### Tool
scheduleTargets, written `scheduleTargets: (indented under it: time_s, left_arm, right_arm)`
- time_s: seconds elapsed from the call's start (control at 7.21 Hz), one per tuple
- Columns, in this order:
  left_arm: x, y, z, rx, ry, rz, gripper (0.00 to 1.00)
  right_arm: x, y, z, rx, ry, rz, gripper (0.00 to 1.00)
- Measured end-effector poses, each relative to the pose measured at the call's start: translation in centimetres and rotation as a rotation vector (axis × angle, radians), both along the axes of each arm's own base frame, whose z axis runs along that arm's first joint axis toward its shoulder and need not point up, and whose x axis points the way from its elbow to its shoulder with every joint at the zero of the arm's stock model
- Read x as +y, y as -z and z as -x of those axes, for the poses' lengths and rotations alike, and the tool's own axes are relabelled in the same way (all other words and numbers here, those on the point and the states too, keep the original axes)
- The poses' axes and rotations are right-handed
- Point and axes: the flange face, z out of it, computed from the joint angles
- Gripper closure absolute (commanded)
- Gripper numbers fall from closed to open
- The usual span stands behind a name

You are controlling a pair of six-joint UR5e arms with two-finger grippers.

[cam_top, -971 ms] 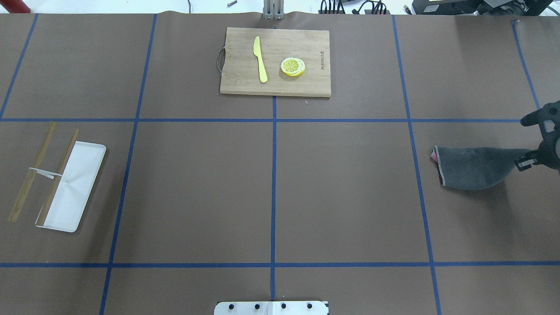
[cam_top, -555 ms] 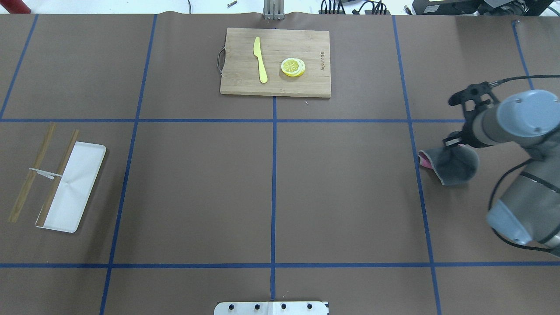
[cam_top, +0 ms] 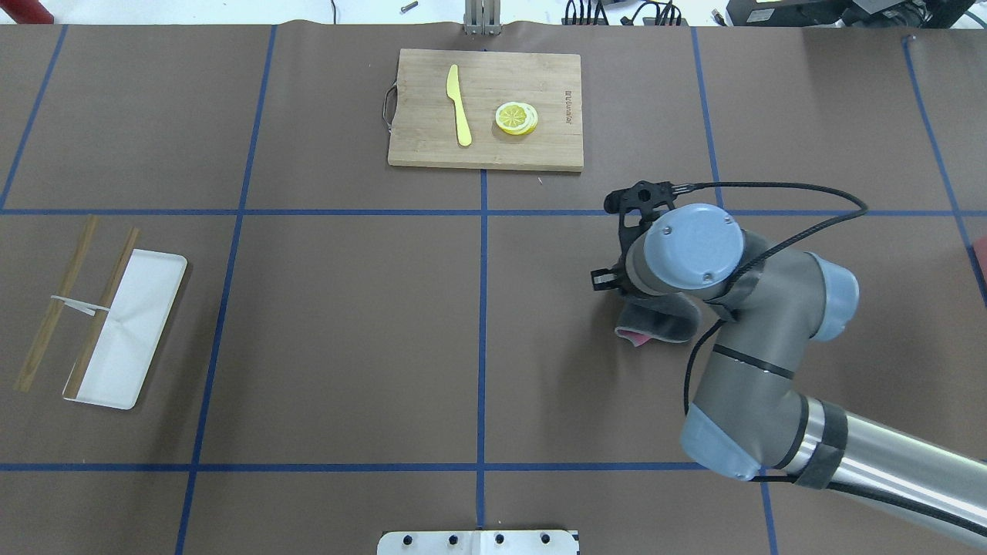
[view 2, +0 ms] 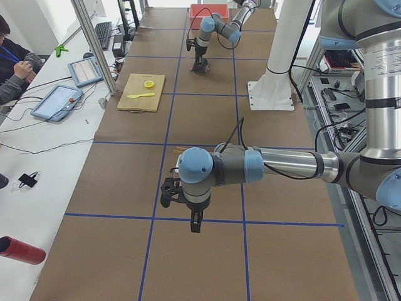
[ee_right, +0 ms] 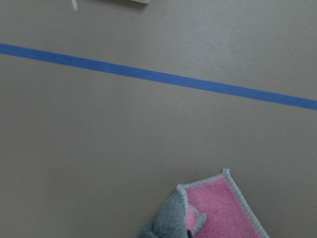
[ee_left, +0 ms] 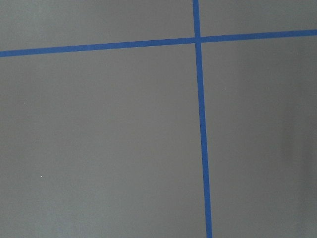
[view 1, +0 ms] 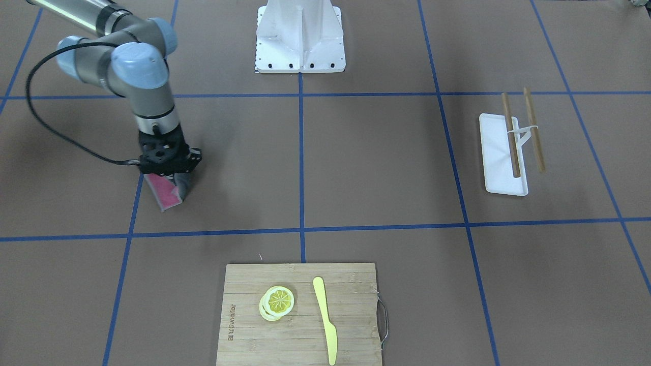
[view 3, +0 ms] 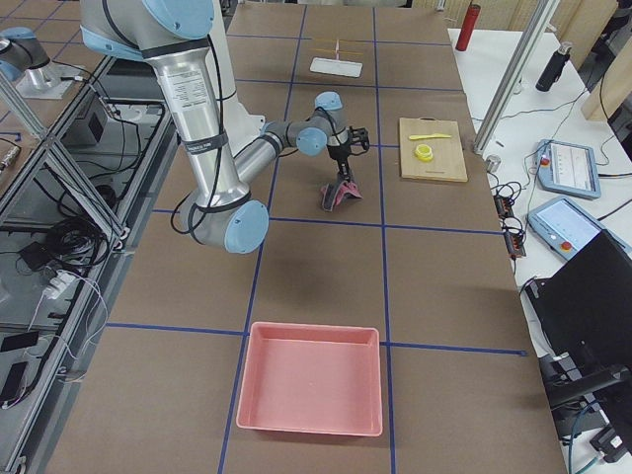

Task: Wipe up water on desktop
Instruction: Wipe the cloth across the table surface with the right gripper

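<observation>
Cloth [view 1: 164, 194], grey outside and pink inside, hangs pinched in the right hand [view 1: 170, 175], its lower end touching the brown blue-taped surface [cam_top: 347, 331] at about 5 o'clock from the bamboo cutting board [cam_top: 484, 108] seen from overhead, while the left hand [view 2: 196, 226] hovers above the surface, its opening impossible to tell.

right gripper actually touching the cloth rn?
Touching. In the front-facing view the cloth has its top edge tucked into the right gripper and the rest hangs down from it.
</observation>
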Motion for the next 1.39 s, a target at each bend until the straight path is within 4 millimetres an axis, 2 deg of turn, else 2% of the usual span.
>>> scheduleTargets:
  time_s: [0.14,0.28,0.42,0.55,0.69,1.11,1.25,1.39]
  left_arm:
    - [0.0,0.0,0.0,0.000,0.000,0.000,0.01]
    - [0.0,0.0,0.0,0.000,0.000,0.000,0.01]
    - [0.0,0.0,0.0,0.000,0.000,0.000,0.01]
    - [0.0,0.0,0.0,0.000,0.000,-0.001,0.01]
    - [0.0,0.1,0.0,0.000,0.000,-0.002,0.01]
    - [0.0,0.1,0.0,0.000,0.000,-0.002,0.01]
    - [0.1,0.1,0.0,0.000,0.000,-0.002,0.01]
    - [0.1,0.1,0.0,0.000,0.000,-0.002,0.01]
  right_arm:
    - [0.9,2.0,1.1,-0.032,-0.021,0.015,1.00]
    - [1.4,2.4,1.1,-0.041,-0.028,0.022,1.00]
    - [1.8,1.0,-0.2,-0.023,-0.017,0.016,1.00]
    - [2.4,-1.8,-2.8,0.023,0.019,-0.008,1.00]
    - [3.2,-5.5,-6.5,0.090,0.067,-0.034,1.00]
    - [5.2,-17.0,-21.0,0.334,0.201,-0.068,1.00]
    - [5.9,-20.4,-25.5,0.408,0.245,-0.067,1.00]
    - [6.5,-23.1,-29.1,0.460,0.274,-0.063,1.00]
